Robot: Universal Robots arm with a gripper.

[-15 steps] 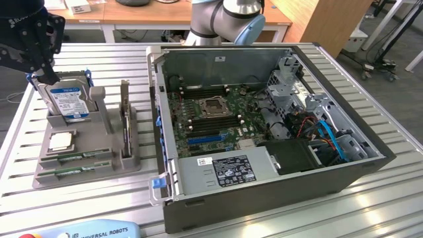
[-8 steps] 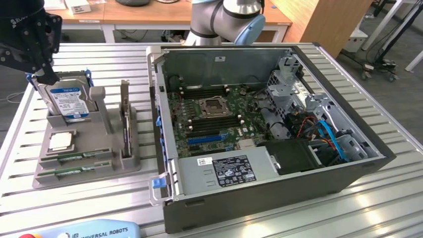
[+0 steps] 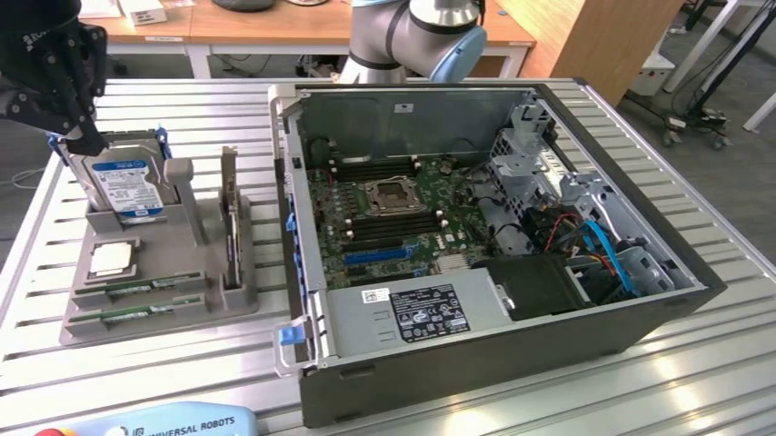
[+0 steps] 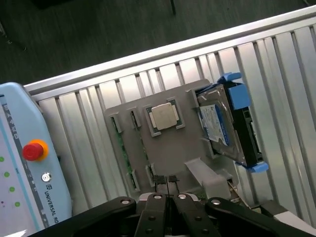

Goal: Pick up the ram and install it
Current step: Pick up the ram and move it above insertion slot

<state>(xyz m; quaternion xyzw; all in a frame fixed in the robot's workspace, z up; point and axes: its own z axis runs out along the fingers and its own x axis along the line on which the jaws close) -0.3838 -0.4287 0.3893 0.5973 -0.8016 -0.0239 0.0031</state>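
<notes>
- gripper [image 4: 166, 190]: clenched, nothing held, over tray [image 3: 194, 300].
- ram [image 3: 136, 312]: two sticks slotted in tray, 6 o'clock of drive [image 3: 127, 186], exterior view.
- processor [image 3: 109, 261]: in tray, between ram and drive.

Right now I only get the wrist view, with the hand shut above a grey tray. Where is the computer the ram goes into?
Observer: An open computer case stands at the exterior view's right of the grey tray, with its side panel off.
Operator: Are its memory slots free?
Observer: The long black slots beside the processor socket look empty; I see no green stick in them.
Operator: And where does the hand sit over the tray?
Observer: The hand hangs at the tray's far end, by the upright hard drive. The ram lies in the tray's near grooves, untouched.
</notes>
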